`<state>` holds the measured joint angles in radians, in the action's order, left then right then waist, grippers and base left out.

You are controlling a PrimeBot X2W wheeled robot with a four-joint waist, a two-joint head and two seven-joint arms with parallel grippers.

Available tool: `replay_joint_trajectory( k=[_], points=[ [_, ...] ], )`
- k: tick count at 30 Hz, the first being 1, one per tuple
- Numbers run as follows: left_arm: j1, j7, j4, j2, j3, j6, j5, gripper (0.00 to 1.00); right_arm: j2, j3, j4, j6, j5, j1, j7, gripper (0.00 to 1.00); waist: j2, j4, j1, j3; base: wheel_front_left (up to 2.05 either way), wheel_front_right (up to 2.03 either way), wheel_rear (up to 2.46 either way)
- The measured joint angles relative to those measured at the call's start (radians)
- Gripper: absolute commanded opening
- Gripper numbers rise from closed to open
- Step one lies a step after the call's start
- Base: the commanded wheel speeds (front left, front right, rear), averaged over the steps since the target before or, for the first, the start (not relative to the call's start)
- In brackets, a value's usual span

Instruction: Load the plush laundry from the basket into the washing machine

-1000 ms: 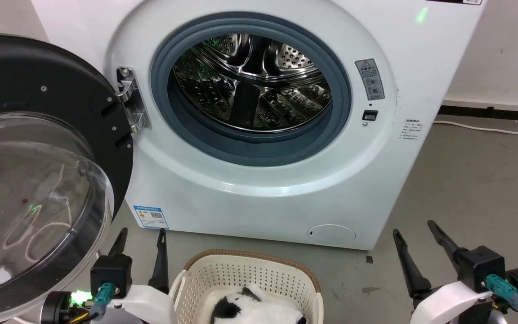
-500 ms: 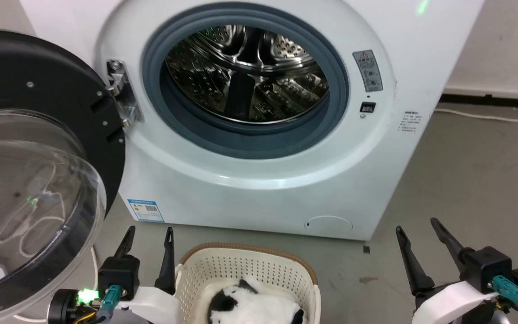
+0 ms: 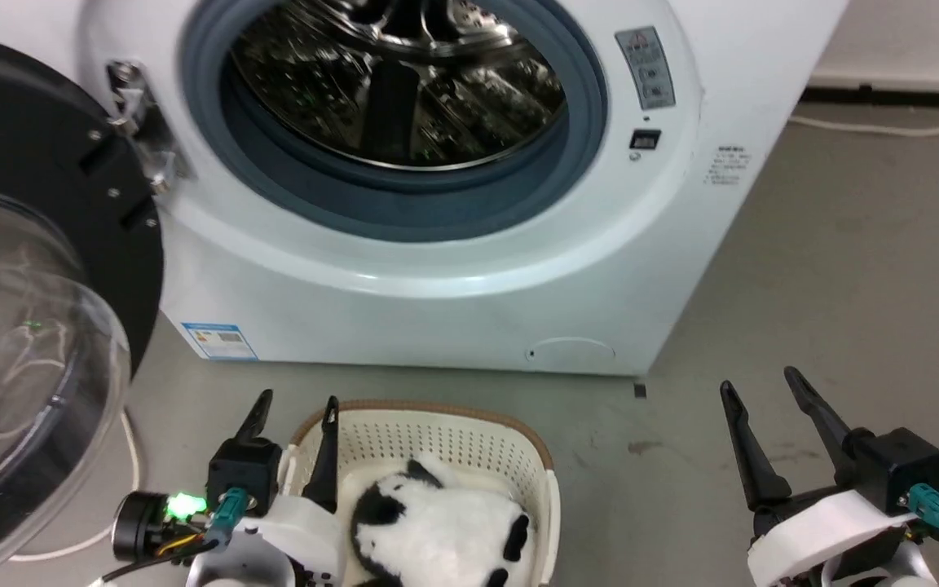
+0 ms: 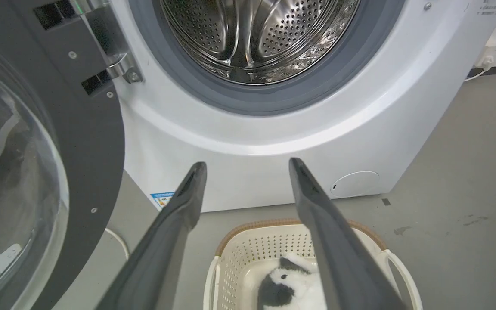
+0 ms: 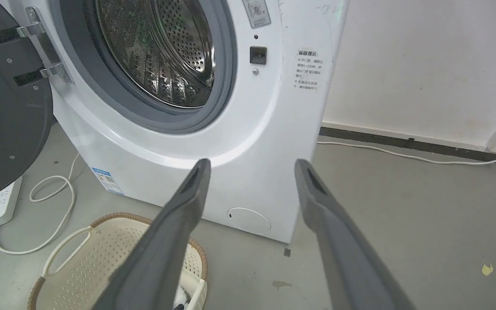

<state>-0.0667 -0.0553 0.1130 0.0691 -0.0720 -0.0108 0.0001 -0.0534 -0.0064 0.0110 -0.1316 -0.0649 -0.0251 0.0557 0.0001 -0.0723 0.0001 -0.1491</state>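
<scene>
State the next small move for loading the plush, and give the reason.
Probably lower the left end effector into the basket, toward the plush laundry. That end effector is open and empty by the basket's left edge, the plush lies inside ungrasped, and the washing machine stands with its door open.

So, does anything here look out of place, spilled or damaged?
Nothing looks damaged or askew. Only a small yellow scrap and a dark stain lie on the floor, to the right of the basket.
</scene>
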Motion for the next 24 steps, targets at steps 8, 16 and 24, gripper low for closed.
replay_joint_trajectory(
  k=[8, 16, 24],
  points=[
    [-0.070, -0.009, 0.106, 0.008, -0.019, -0.019, -0.004, 1.00, 0.000, 0.012, 0.000, 0.000, -0.027, -0.020, 0.017, 1.00, 0.0000, -0.035, 0.0000, -0.070, 0.00, 0.00, 0.00],
    [-0.154, 0.012, 0.254, 0.024, -0.055, -0.036, -0.023, 1.00, 0.000, 0.021, 0.000, 0.000, -0.062, -0.039, 0.036, 1.00, 0.0000, -0.072, 0.0000, -0.151, 0.00, 0.00, 0.00],
    [-0.223, 0.032, 0.379, 0.057, -0.078, -0.044, -0.050, 1.00, 0.000, 0.039, 0.000, 0.000, -0.097, -0.062, 0.053, 1.00, 0.0000, -0.104, 0.0000, -0.227, 0.00, 0.00, 0.00]
  ],
)
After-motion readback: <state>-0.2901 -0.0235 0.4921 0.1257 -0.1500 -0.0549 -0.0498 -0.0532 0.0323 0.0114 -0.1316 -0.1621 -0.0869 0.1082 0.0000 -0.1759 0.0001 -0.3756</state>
